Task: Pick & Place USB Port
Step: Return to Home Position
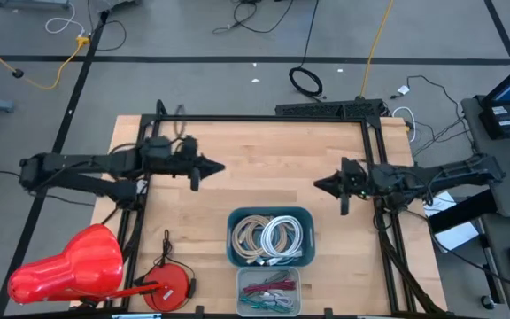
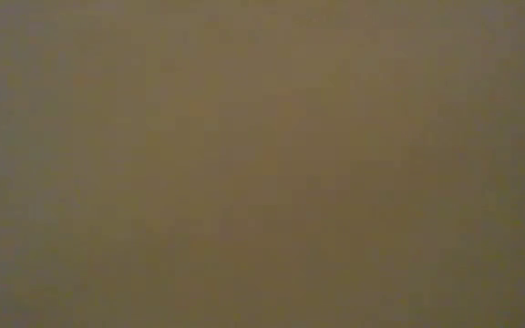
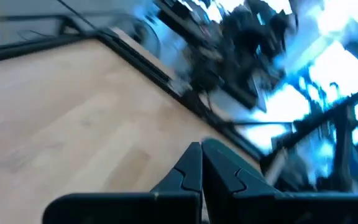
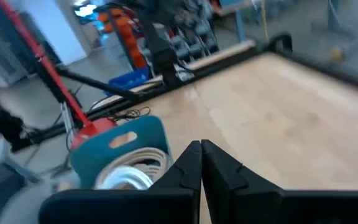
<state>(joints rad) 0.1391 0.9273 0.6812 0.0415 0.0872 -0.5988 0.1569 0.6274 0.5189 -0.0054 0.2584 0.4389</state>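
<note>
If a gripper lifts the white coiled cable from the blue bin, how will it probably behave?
The white coiled cable is probably floppy: its many loops may uncoil and sag. It lies against the beige coil in the blue plastic bin, so it could snag. The left gripper and right gripper wait shut.

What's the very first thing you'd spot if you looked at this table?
A big shiny red thing hanging over the table corner, at the lower left of the high view, grabs the eye first. Next comes the blue bin full of coiled cables, with a small gray bin right beside it. The left gripper and right gripper hover shut, facing each other above bare wood.
</note>
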